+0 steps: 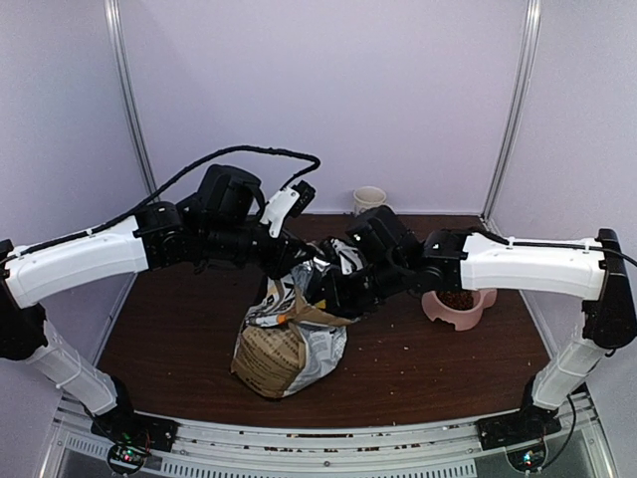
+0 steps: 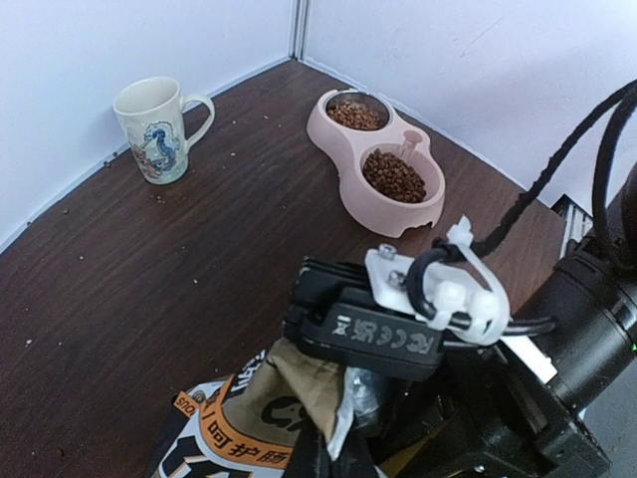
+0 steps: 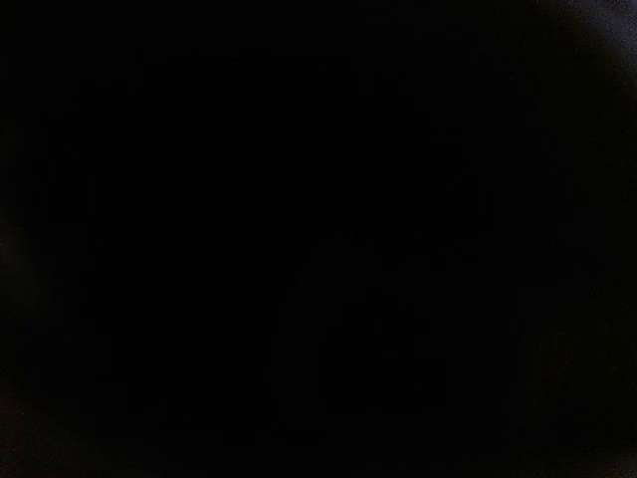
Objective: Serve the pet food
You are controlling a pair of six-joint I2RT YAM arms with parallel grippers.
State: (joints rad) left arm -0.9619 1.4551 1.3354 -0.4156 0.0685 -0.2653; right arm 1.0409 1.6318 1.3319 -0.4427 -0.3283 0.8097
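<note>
Fingers of the left gripper (image 1: 297, 265) pinch shut on the top edge of the bag (image 1: 284, 354), mid frame. The right gripper (image 1: 336, 289) is inside the bag; open or closed, I cannot tell. Pet food (image 2: 394, 175) already fills both cups of the pink bowl (image 2: 398, 214), upper middle. Maybe a little more is left to serve.

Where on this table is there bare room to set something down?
Bare tabletop left of the bag, and a wide stretch between mug, pink bowl and bag. Crowded above the bag, where left arm and right arm meet.
</note>
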